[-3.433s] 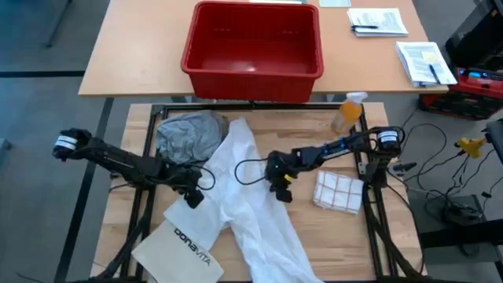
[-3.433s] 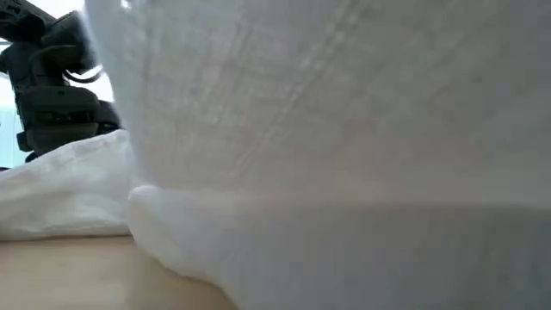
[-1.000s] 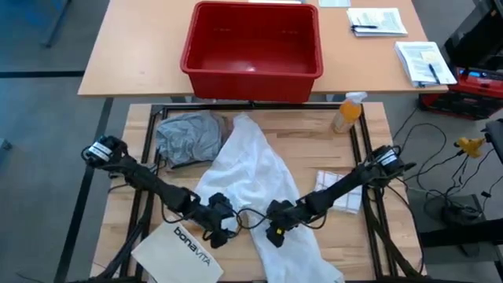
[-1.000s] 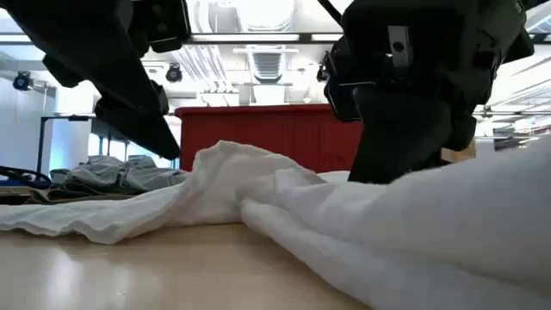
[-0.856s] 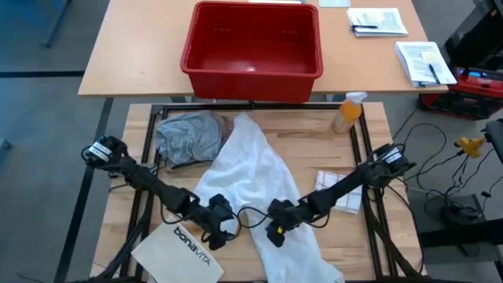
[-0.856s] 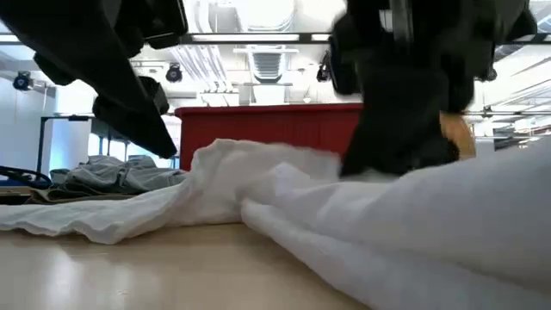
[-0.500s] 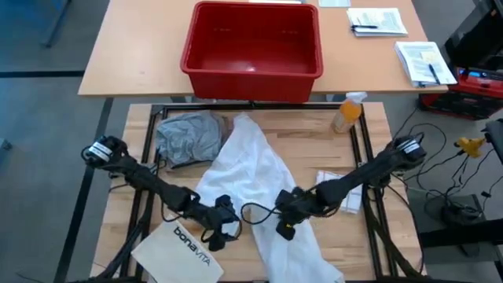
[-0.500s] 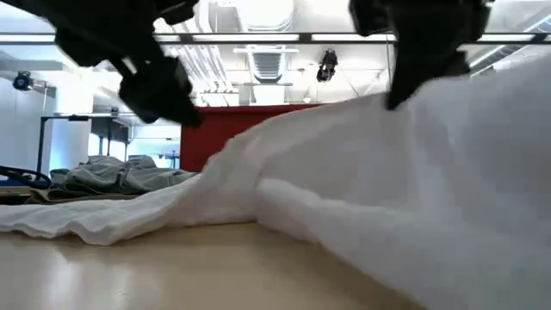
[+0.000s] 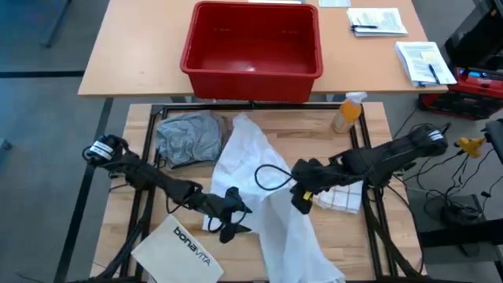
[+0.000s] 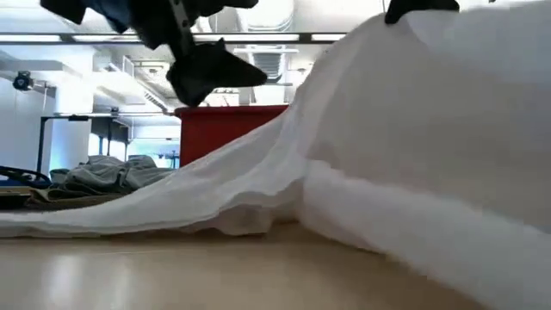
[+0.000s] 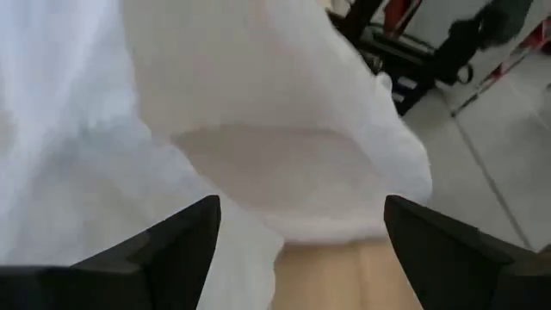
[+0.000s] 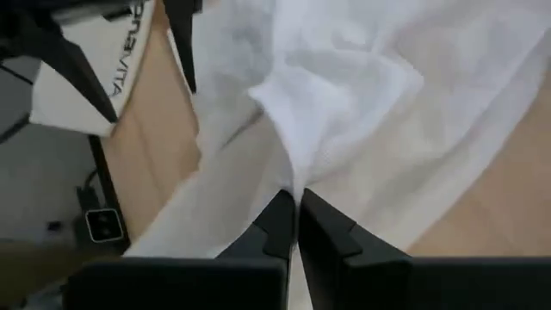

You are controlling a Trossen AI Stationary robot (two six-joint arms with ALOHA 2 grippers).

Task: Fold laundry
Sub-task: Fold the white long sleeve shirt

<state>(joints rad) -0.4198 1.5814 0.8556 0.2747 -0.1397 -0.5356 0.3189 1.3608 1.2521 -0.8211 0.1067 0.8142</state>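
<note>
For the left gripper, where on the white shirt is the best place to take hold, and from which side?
Probably the shirt's loose left edge by the bonavita bag, approached from the left: the left gripper hovers there with jaws open, while the right gripper pinches the opposite side.

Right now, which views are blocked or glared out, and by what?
Low view: the white shirt fills the right half, with bright ceiling lights behind. Left wrist view: the shirt covers nearly everything beyond the open left claw. Right wrist view: cloth dominates, with the right claw shut on it.
</note>
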